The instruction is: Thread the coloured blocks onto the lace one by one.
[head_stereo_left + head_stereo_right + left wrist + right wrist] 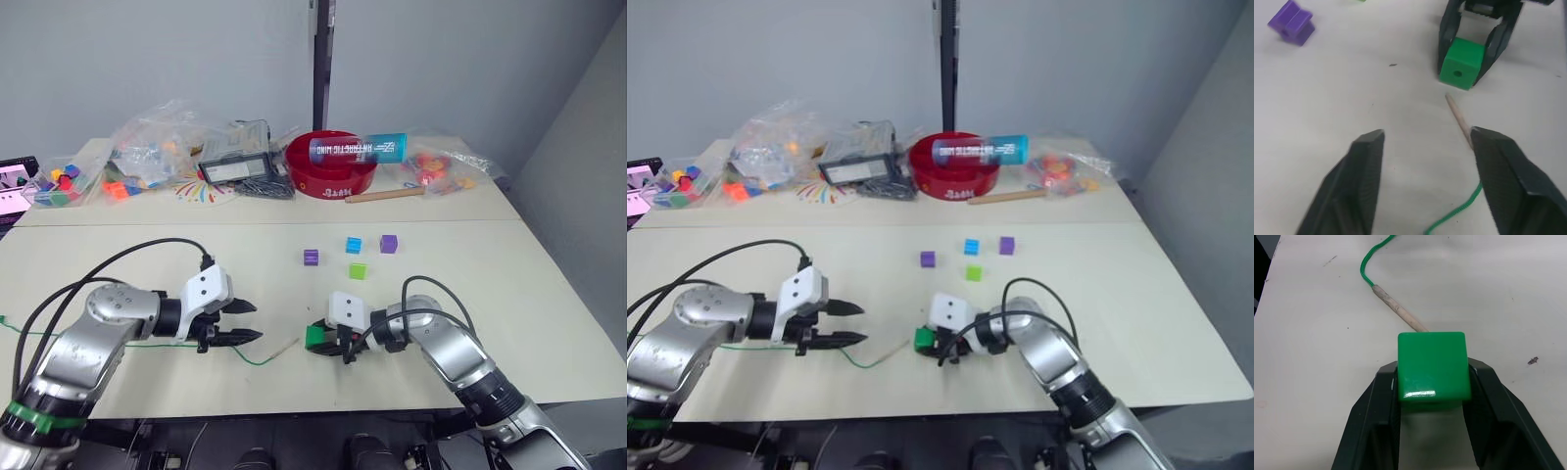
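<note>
Near the lower centre of the head views, our right gripper (323,342) clamps the dark green plastic cube (317,337) between its two black fingers on the pale table (549,294), the cube's hole facing the pale stiff tip (1459,119) of the thin green lace (257,361), which lies just beside it. At lower left our left gripper (250,321) sits with its fingers apart and empty, over the lace. Toward mid-frame two purple cubes (311,258) (389,244), a blue cube (354,245) and a light green cube (358,271) lie loose.
</note>
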Robot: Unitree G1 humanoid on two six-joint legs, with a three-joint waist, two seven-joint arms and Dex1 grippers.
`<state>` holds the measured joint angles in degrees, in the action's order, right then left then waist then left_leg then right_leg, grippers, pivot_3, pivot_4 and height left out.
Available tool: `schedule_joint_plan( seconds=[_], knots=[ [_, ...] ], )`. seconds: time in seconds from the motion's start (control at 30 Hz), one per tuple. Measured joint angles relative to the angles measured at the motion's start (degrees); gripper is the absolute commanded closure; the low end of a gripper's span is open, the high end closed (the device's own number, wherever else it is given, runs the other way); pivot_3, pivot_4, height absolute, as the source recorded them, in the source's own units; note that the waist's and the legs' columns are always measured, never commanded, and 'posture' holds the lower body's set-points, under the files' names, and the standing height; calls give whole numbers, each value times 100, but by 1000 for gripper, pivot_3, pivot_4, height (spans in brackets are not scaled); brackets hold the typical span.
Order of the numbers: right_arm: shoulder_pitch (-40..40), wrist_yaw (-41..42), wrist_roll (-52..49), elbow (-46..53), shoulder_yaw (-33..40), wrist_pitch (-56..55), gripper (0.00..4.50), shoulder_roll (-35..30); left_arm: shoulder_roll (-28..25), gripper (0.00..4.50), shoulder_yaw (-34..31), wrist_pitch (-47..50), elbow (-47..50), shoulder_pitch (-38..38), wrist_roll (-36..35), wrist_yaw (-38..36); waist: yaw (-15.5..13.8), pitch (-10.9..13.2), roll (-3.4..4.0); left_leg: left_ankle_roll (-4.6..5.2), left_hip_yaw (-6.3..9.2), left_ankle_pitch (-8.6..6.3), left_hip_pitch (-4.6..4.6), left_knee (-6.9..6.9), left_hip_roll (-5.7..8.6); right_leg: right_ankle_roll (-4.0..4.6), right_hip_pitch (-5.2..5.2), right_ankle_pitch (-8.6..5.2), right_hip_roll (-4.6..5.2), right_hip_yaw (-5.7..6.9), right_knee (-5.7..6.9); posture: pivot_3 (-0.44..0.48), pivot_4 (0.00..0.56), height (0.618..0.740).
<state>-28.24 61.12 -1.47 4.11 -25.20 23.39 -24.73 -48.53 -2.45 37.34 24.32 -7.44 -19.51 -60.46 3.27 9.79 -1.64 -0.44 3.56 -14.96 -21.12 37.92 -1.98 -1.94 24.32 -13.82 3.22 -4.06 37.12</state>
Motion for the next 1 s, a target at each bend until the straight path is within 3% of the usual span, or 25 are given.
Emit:
schedule_joint_plan(
  seconds=[0.1,0.27,0.53,0.77,1.0],
  knots=[
    [-1,-39,6,-2,5,24,3309,45,413,1080,-18,601,791,509,-131,682,-3,2,-9,-2,2,1,2,0,1,0,-3,0,0,1,3,0,150,731],
    [0,-119,8,-18,-5,50,3309,106,557,1080,97,1014,1237,604,-93,1386,15,1,-9,-8,4,5,8,0,0,8,-5,5,-3,1,5,0,150,731],
    [-65,-114,-33,-18,1,247,3309,135,1082,1080,948,1034,1248,769,140,2089,9,1,-10,-8,5,5,5,0,1,8,-5,5,-1,2,1,0,150,731],
    [-79,-116,-112,-2,1,362,3309,133,1077,1080,1259,635,1058,714,341,2221,-78,1,-8,-9,2,5,6,0,7,7,-10,5,5,1,-4,0,150,731],
    [-133,-149,-169,37,4,466,3309,88,926,3212,1166,521,871,748,367,2263,-51,-1,-5,-8,0,5,12,-1,4,6,-12,5,3,1,-4,0,150,731]
  ],
)
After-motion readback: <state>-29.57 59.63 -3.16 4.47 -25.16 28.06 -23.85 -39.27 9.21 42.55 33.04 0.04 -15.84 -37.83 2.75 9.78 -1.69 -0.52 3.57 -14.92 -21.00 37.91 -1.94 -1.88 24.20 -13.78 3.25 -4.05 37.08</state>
